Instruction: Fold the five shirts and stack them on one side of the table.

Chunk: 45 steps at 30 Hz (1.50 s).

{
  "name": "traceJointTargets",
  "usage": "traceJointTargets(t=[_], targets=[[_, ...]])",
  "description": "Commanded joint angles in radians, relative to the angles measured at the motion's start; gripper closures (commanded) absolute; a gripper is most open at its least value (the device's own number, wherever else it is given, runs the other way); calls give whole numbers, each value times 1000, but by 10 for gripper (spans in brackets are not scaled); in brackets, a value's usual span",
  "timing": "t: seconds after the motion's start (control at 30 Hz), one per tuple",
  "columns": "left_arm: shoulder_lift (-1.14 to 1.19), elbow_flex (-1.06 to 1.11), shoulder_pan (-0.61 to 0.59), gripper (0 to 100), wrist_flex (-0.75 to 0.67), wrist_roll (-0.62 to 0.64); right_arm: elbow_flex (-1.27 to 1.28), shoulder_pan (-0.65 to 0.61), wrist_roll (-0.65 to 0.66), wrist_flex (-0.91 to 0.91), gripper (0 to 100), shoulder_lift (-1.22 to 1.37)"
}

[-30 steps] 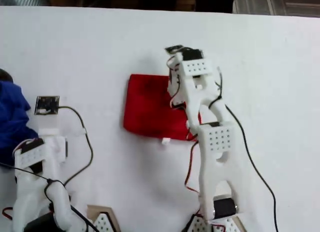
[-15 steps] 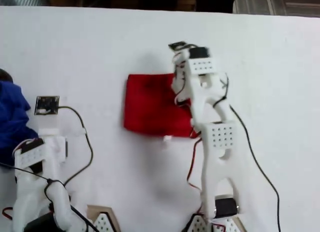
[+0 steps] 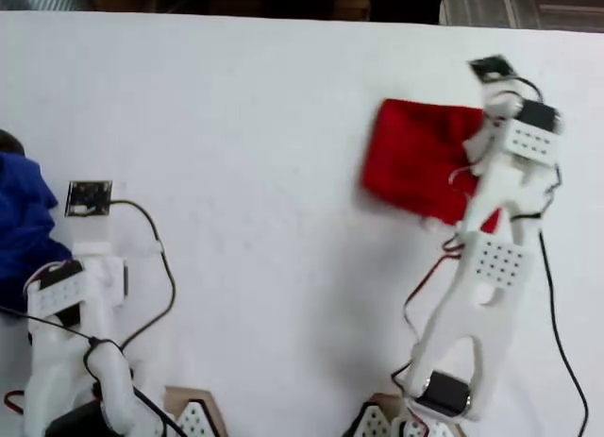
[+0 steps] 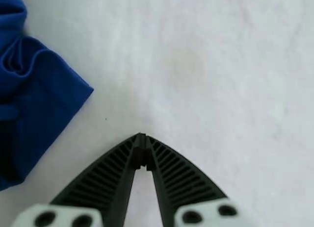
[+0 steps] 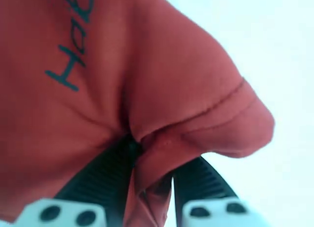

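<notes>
The right gripper [image 5: 135, 149] has its jaws closed on a fold of the red shirt [image 5: 122, 75]. The cloth is pinched between them and bulges out just beyond the tips, with a stitched hem to one side of the jaws. Dark letters [image 5: 73, 45] are printed on the cloth farther from the tips. In the high view the red shirt [image 3: 415, 168] is a folded shape over the white table [image 3: 236, 97], with the right arm [image 3: 491, 258] at its edge. I cannot tell whether it lies flat or is lifted. The left gripper [image 4: 141, 144] holds nothing: its jaws are fully together, tips touching, above bare table. The crumpled blue shirt [image 4: 34, 99] lies beside these jaws and does not touch them.
</notes>
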Motion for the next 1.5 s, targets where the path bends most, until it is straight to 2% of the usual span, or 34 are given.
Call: traceJointTargets(t=[0.0,0.17,0.67,0.83,1.03,1.3,1.37,1.47], targets=[[-25,-2,6,975,-14,8,-60,77,58,-94,978,4],[-25,-1,6,975,-14,8,-63,120,68,-228,978,27],[-25,-1,6,975,-14,8,-61,119,63,-463,974,113],[-25,-1,6,975,-14,8,-61,117,63,-375,955,107],[-25,-1,6,975,-14,8,-64,119,25,-351,753,101],[-25,-1,6,975,-14,8,-230,105,17,-232,789,33],[-25,-1,6,975,-14,8,-299,90,17,-124,790,18],[-25,-1,6,975,-14,8,-368,42,21,131,788,-5]])
